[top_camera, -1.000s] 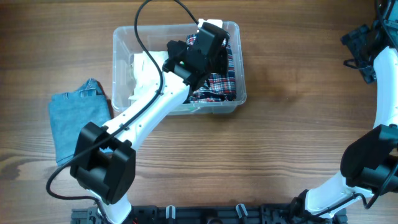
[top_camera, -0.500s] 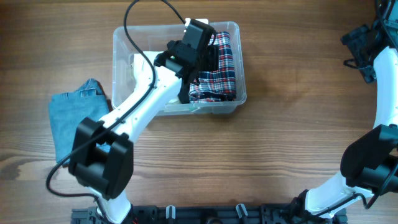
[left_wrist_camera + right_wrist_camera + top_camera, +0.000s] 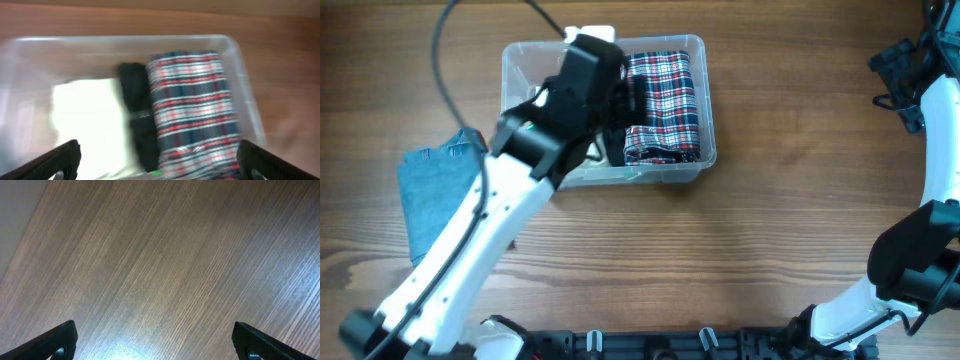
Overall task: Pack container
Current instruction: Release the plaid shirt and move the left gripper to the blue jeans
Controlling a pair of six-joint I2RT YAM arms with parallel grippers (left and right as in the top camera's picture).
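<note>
The clear container [image 3: 708, 110] stands at the back centre of the wooden table. Inside it a folded plaid garment [image 3: 663, 105] lies along the right side, with a dark garment [image 3: 137, 110] in the middle and a white one [image 3: 87, 117] on the left. In the left wrist view the plaid garment [image 3: 192, 105] and the container rim [image 3: 240, 55] lie below my fingers. My left gripper [image 3: 623, 118] [image 3: 160, 156] hovers over the container's middle, open and holding nothing. My right gripper [image 3: 898, 72] [image 3: 155, 336] is open over bare wood at the far right.
A folded blue denim garment [image 3: 430, 195] lies on the table left of the container, partly under my left arm. My right arm stands along the table's right edge.
My left gripper opened and let go of the plaid garment, then drew back to the left and upward. The plaid garment now lies in the container's right side. The right arm is still.
</note>
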